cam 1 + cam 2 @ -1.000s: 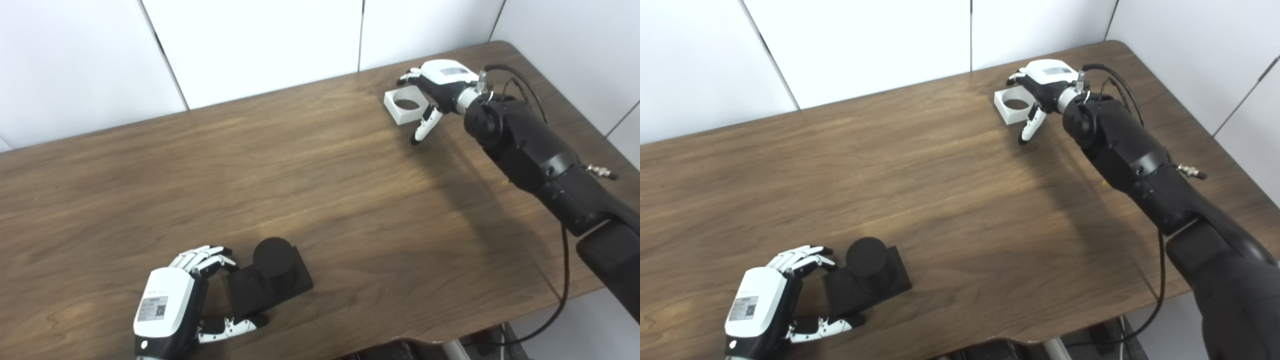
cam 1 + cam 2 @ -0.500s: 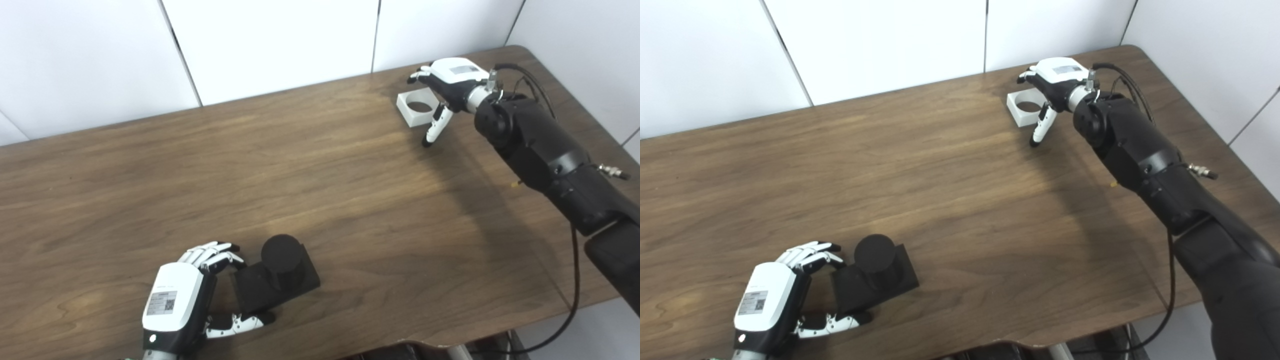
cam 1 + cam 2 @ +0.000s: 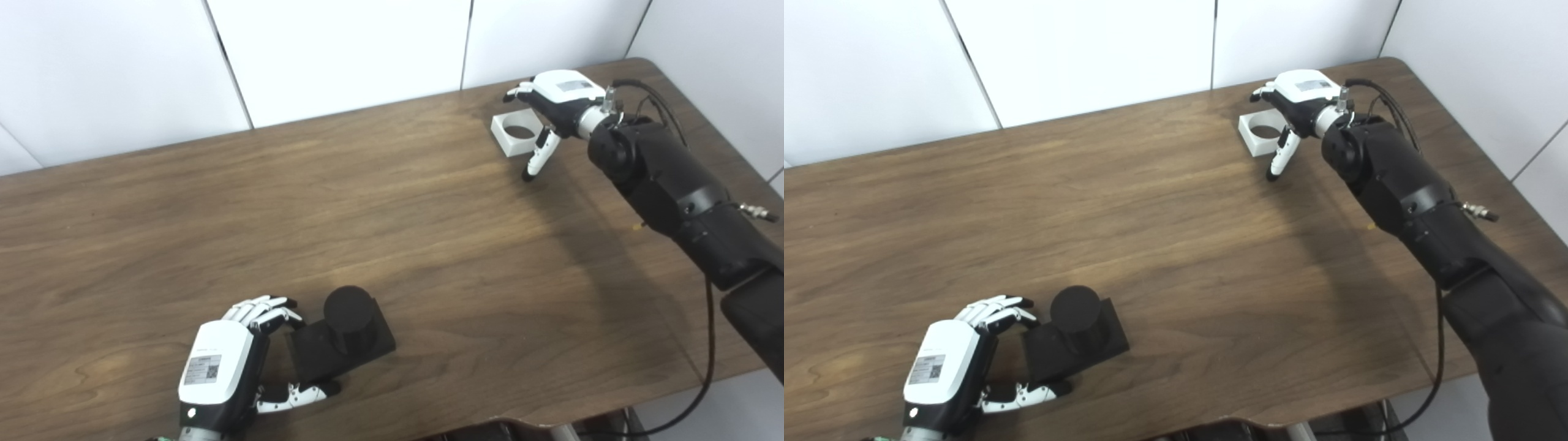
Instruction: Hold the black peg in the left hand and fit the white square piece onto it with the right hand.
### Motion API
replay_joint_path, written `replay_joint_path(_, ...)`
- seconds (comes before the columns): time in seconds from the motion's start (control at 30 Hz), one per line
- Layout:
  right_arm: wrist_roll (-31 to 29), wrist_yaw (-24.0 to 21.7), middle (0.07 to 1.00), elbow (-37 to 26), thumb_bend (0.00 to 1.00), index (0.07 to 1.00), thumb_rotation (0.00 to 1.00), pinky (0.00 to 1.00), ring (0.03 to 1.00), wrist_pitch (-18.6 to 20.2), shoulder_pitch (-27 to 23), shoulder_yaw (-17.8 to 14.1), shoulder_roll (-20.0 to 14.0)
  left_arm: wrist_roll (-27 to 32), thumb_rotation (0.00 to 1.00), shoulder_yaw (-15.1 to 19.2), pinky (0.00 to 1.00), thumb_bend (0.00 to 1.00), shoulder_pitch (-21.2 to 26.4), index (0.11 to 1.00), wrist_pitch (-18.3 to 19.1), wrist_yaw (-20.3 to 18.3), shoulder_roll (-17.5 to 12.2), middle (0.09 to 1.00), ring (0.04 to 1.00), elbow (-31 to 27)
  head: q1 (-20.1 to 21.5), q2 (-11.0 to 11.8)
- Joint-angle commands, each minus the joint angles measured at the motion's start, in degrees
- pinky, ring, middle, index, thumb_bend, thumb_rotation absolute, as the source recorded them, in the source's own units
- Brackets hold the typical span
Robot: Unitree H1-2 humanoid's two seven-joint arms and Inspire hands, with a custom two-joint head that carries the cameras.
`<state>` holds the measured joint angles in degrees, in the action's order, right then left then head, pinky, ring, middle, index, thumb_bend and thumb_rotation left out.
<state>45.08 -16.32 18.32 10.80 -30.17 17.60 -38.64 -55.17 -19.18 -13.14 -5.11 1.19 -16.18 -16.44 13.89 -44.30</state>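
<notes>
Brown wood-grain surface [image 3: 392, 202] takes up nearly the whole scene, with white wall panels [image 3: 343, 49] behind it. Next in size is the black right arm [image 3: 674, 184], which reaches from the lower right corner to the far right corner. Its right hand [image 3: 554, 101] sits over the far edge of the white square piece [image 3: 517, 130], fingers curled past that far side and thumb hanging down at the near right corner. The hand is spread around the piece rather than pinched on it; whether any finger touches cannot be told. The piece lies flat on the surface, its round hole facing up.

Near the front edge, on the left, stands the black peg [image 3: 348, 315], a short upright cylinder on a square black base [image 3: 340, 352]. The left hand [image 3: 226, 367] is just beside the base on its left, fingers curved toward the far corner and thumb along the near edge, apparently closed on it.

The relation that matters: peg and white piece are well apart, on a diagonal from near left to far right, and each lies right beside its own hand. The peg's axis points straight up and the hole's axis does too, so once the right grip closes too, the job is likely to carry the piece across and lower it over the peg.
</notes>
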Motion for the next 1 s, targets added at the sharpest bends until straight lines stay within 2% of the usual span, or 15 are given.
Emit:
replay_joint_path(0.0, 0.55, 0.47, 0.937, 0.38, 0.83, 0.858, 0.20, 0.96, 0.987, -0.13, -1.96, -0.71, -2.02, -1.47, 0.05, -1.01, 0.77, 0.52, -1.75, 0.487, 0.91, -2.73, -0.81, 0.756, 0.797, 0.90, -0.03, -0.03)
replay_joint_path(0.23, -0.18, -1.07, 0.931, -0.25, 0.81, 0.856, 0.21, 0.97, 0.990, 0.08, -2.93, -0.95, -2.79, -1.78, 0.05, -1.12, 0.76, 0.52, -1.21, 0.487, 1.05, -2.56, -0.64, 0.754, 0.794, 1.45, 0.13, 0.07)
replay_joint_path(0.53, 0.16, -6.50, 0.927, -1.30, 0.82, 0.861, 0.21, 0.96, 0.991, 1.25, -5.71, -0.74, -4.06, -2.27, 0.05, -1.56, 0.77, 0.52, -0.74, 0.487, 1.24, -2.46, -0.19, 0.753, 0.793, 1.79, -0.20, 0.14)
replay_joint_path(0.97, 1.27, -12.97, 0.912, -0.26, 0.89, 0.841, 0.24, 0.97, 0.971, 1.40, -8.98, 1.26, -4.53, -2.86, 0.05, -1.60, 0.77, 0.52, -0.78, 0.487, 1.81, -2.66, 0.20, 0.755, 0.794, 1.20, -0.49, -0.06)
